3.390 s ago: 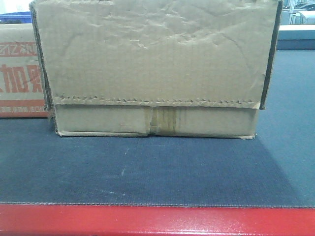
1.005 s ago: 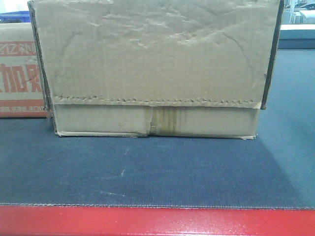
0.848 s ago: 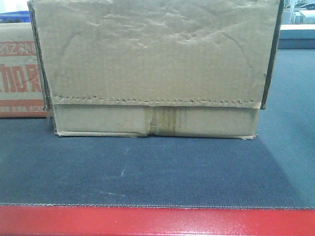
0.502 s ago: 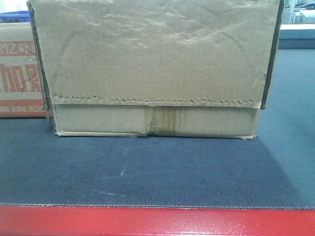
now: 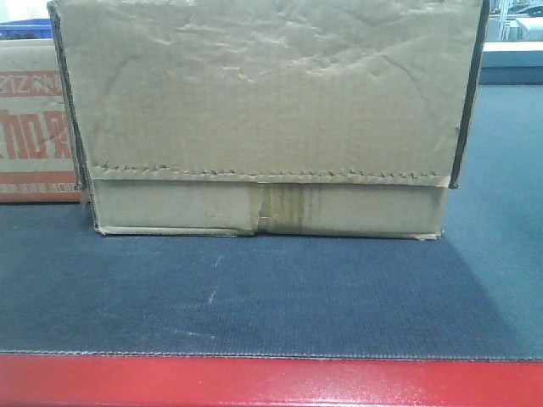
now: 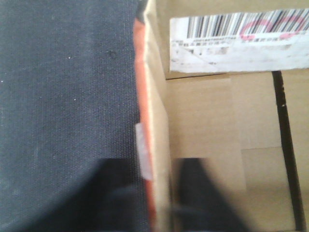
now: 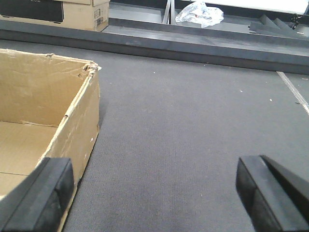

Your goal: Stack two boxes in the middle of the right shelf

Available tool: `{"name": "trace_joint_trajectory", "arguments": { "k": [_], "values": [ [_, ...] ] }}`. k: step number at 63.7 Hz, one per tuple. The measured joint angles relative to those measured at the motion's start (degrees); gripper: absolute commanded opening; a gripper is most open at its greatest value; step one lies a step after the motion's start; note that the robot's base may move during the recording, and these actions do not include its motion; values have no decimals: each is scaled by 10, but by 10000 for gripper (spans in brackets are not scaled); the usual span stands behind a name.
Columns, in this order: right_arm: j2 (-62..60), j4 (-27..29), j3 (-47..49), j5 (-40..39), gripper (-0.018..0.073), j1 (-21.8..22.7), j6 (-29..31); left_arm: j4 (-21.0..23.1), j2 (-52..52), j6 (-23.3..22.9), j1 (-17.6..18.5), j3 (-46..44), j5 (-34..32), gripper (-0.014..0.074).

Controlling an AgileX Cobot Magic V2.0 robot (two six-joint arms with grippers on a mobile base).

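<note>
Both cartons sit on the grey table top (image 5: 271,288), behind its red front edge (image 5: 271,383).

- Plain carton (image 5: 267,110): near and centre, upright, with a wrinkled face, a serrated flap edge and a tape strip low in the middle.
- Printed carton (image 5: 34,127): to the left and farther back, its right end hidden by the plain one. A blue bin (image 5: 24,29) shows beyond it.
- Left gripper (image 6: 155,198): jaws drawn narrow over the printed carton's side wall, one finger outside on the orange face and one inside. The view is blurred, but we read it as gripping. A barcode label (image 6: 231,43) lies inside.
- Right gripper (image 7: 154,195): jaws spread wide and holding nothing, over bare grey top. An open carton lies just to its left.
</note>
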State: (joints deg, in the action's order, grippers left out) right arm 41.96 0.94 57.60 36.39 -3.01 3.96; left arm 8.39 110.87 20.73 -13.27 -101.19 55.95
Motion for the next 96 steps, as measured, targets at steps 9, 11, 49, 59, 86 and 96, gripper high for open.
{"name": "trace_joint_trajectory", "arguments": {
  "k": [9, 11, 49, 59, 86, 96],
  "values": [
    [0, 0, 0, 0, 568, 0, 0, 6, 0, 0, 0, 0, -8, -111],
    [0, 0, 0, 0, 568, 0, 0, 7, 0, 0, 0, 0, -8, -111],
    [0, 0, 0, 4, 568, 0, 0, 0, -181, -96, -22, -72, -3, -111],
    [0, 2, 0, 4, 568, 0, 0, 69, -238, -101, -23, -101, -1, -111],
    [0, 50, 0, 4, 568, 0, 0, 131, -259, -159, 173, -121, -13, -111],
    [0, 52, 0, 4, 568, 0, 0, 58, -222, -213, 273, -122, -35, -111]
  ]
}}
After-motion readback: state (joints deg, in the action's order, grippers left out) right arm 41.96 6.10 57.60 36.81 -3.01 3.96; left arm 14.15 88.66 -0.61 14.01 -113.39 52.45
